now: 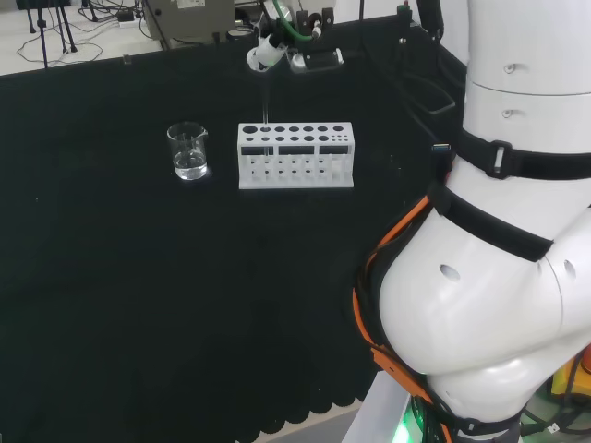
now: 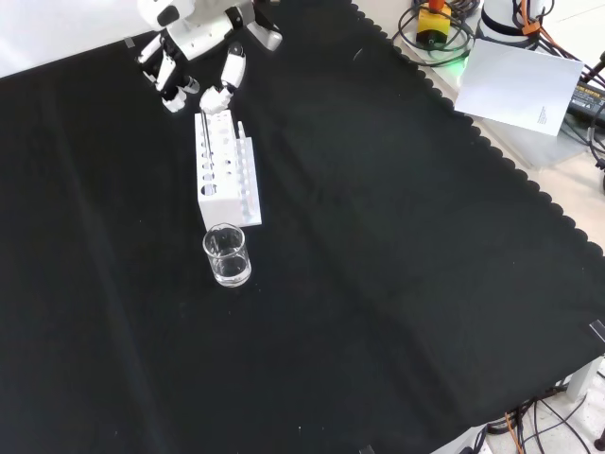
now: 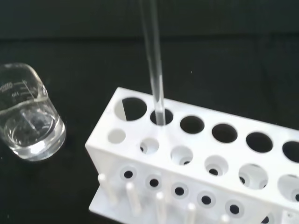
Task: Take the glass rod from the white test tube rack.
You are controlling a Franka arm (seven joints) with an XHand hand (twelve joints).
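The white test tube rack (image 1: 295, 157) stands on the black cloth, also seen in the front view (image 2: 227, 170) and close up in the wrist view (image 3: 210, 154). A clear glass rod (image 3: 154, 60) stands upright in the rack's second hole from the beaker end, a thin line in the head view (image 1: 266, 115) and the front view (image 2: 203, 151). The hand (image 2: 194, 38) hovers over the rack's far end in the front view, fingers (image 2: 175, 95) and thumb (image 2: 225, 83) nearly closed on either side of the rod's top. The hand (image 1: 263, 51) is above the rod.
A small glass beaker (image 1: 188, 152) with a little clear liquid stands just off the rack's end, nearer in the front view (image 2: 228, 255) and beside the rack in the wrist view (image 3: 28, 116). Cables and gear lie beyond the cloth's scalloped edge (image 2: 529, 180).
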